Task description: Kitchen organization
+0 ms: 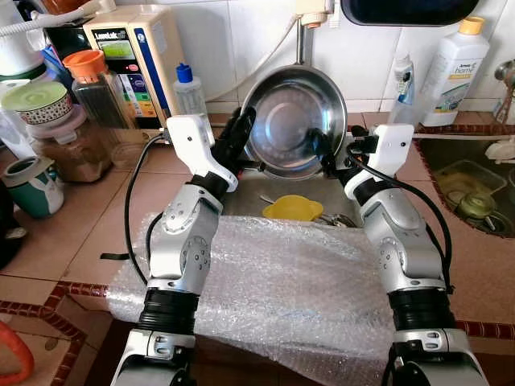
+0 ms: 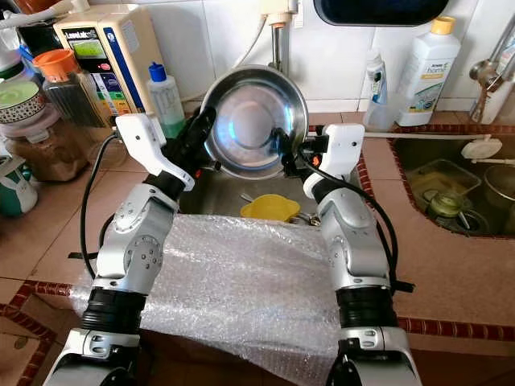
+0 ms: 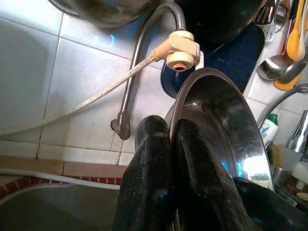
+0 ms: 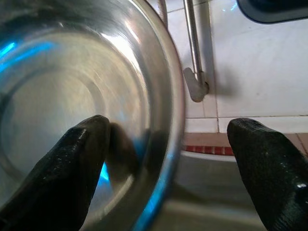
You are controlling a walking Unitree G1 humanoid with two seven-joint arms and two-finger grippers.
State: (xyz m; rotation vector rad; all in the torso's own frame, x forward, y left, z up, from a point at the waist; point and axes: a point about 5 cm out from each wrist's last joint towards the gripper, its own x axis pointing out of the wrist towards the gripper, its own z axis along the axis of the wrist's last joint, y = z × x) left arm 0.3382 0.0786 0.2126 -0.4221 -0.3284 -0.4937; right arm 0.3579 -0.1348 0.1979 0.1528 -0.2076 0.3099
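Holding the steel bowl [image 1: 294, 121] on edge above the sink [image 1: 241, 197], hollow facing me, my left gripper [image 1: 239, 129] clamps its left rim; my right gripper [image 4: 168, 159] straddles its right rim, fingers apart. Faucet [image 2: 278, 40] behind, yellow lid [image 1: 293, 208] below.

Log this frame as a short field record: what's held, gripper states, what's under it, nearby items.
held object: steel bowl, tilted on edge over the sink basin, inside facing the robot
left gripper: fingers closed on the bowl's left rim
right gripper: fingers spread, one finger against the bowl's inside, the other outside the rim
in basin: yellow item
counter front: bubble wrap
behind: tap, spray bottle, detergent bottle
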